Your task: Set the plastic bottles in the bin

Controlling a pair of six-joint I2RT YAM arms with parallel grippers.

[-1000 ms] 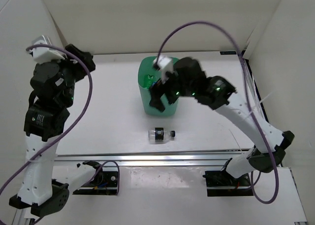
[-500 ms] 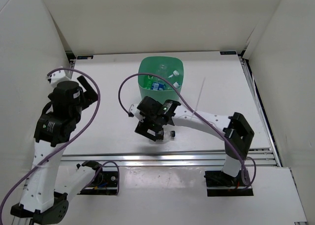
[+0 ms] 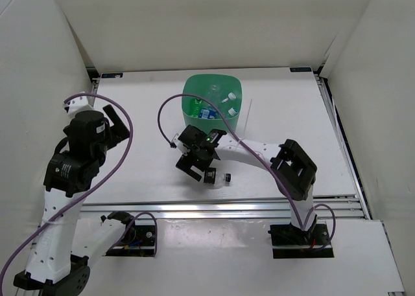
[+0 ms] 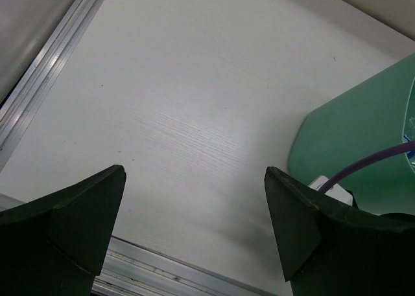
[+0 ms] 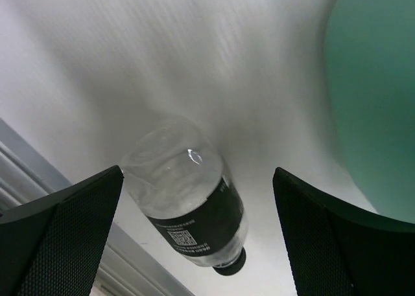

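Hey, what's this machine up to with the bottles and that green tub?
Two robot arms are filling the bin with plastic bottles; several already lie in it. One short, black-labelled bottle lies on its side on the table in front of the bin. The right gripper hangs open over that bottle, not yet gripping. The left gripper is open and empty, off to the side.

green bin [image 5: 376, 102], clear black-labelled bottle [image 5: 185, 202], white table [image 4: 194, 114]
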